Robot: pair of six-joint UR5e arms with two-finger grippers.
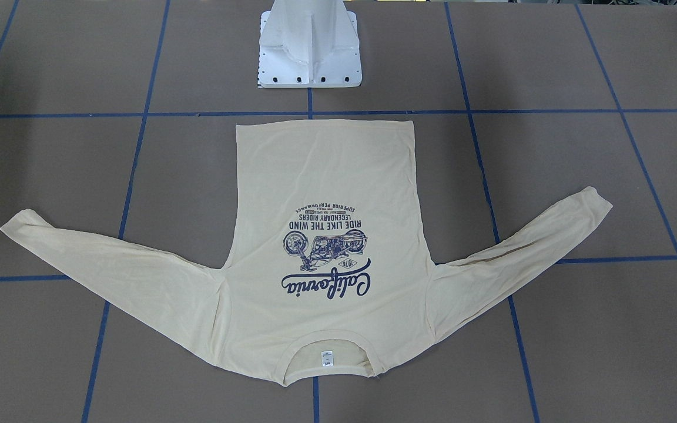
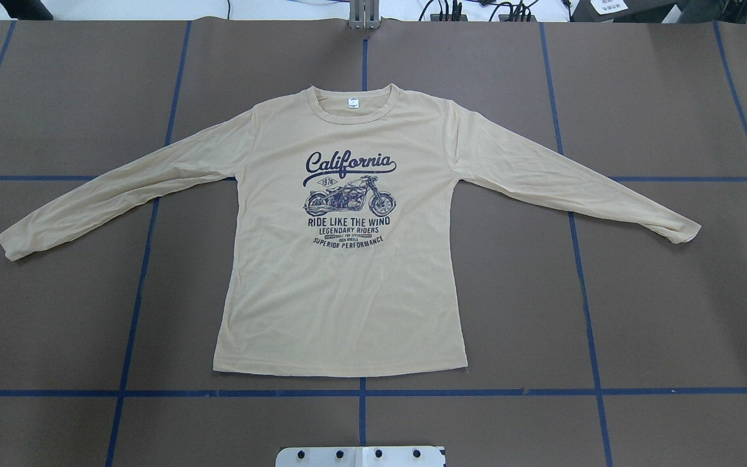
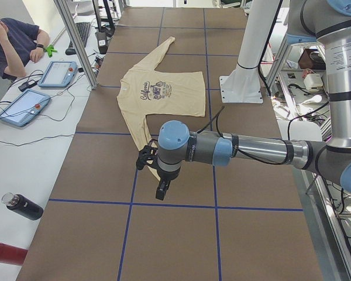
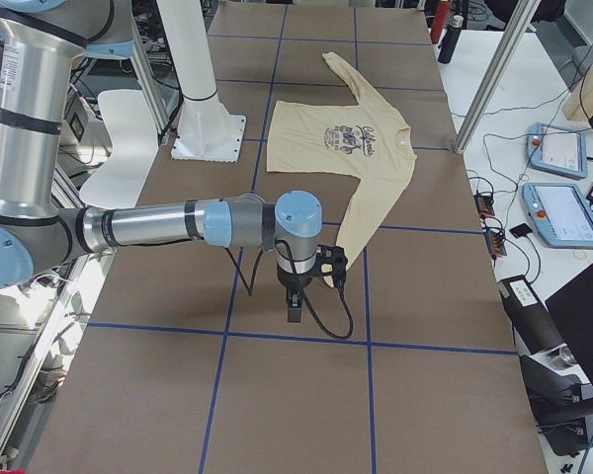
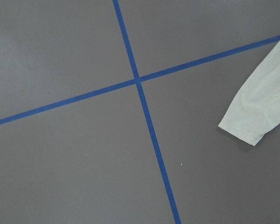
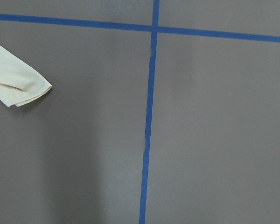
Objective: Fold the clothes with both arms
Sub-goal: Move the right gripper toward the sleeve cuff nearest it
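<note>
The T-shirt (image 2: 341, 305) is thin matt cloth, the table (image 2: 672, 311) smooth and matt.

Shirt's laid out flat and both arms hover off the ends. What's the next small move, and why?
Probably shift each gripper inward over its nearest cuff. The T-shirt lies flat, print up, sleeves spread, nothing folded. The left gripper and right gripper hang above the table near the sleeve ends; the wrist views catch the left cuff and right cuff only at their edges.
</note>
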